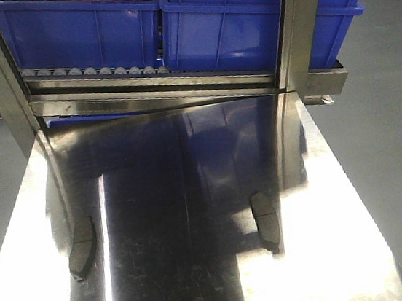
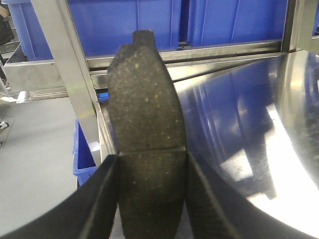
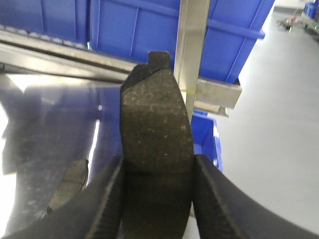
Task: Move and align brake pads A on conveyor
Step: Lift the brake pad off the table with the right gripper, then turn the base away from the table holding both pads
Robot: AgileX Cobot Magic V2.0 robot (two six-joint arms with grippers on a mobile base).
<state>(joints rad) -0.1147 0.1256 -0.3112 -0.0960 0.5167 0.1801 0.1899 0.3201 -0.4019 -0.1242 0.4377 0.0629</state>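
Two dark-grey brake pads lie on the shiny steel table: one at the left [image 1: 82,246], one at the right [image 1: 265,220]. Neither gripper shows in the front view. My left gripper [image 2: 152,162] is shut on a third pad [image 2: 147,109], which points away from me with its groove level with the fingertips. My right gripper [image 3: 158,164] is shut on a fourth pad [image 3: 157,119], held above the table's right edge. A pad [image 3: 70,184] lies on the table to the lower left of it. The conveyor is in view.
The steel table [image 1: 331,252] reflects strongly. Behind it stands a steel roller rack [image 1: 148,80] holding blue bins [image 1: 84,33]. Steel uprights [image 2: 70,74] [image 3: 192,55] rise at the far end of the table. A blue bin [image 2: 84,159] sits low by the grey floor.
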